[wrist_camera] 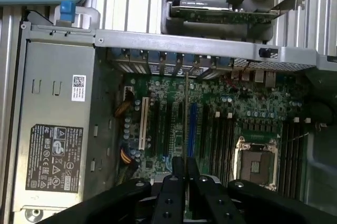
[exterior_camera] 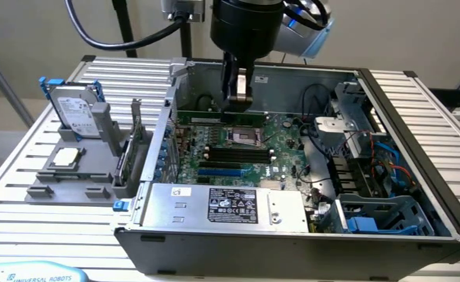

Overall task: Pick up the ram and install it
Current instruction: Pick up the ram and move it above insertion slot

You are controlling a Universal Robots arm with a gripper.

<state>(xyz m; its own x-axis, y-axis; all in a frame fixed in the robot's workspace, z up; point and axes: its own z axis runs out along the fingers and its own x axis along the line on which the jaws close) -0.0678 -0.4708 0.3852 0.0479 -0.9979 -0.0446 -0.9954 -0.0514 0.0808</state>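
Note:
The ram (exterior_camera: 214, 118) is a thin green stick held level and on edge above the motherboard (exterior_camera: 285, 158), inside the open computer case (exterior_camera: 417, 176). My gripper (exterior_camera: 238, 104) comes down from above and is shut on the stick's upper edge. In the wrist view the ram (wrist_camera: 187, 113) shows edge-on as a thin line running out from between the black fingers (wrist_camera: 169, 195). It hangs over the board beside the blue slot (wrist_camera: 193, 129). The black memory slots (exterior_camera: 238, 154) lie nearer the camera than the stick, past the processor socket (exterior_camera: 241, 136).
A silver power supply (exterior_camera: 230, 205) fills the case's near side. Cables and a blue drive cage (exterior_camera: 379, 217) sit on the exterior view's right. Outside the case, a grey holder (exterior_camera: 65, 176) carries a hard drive (exterior_camera: 77, 114), a silver processor chip (exterior_camera: 65, 155) and an upright green card (exterior_camera: 128, 153).

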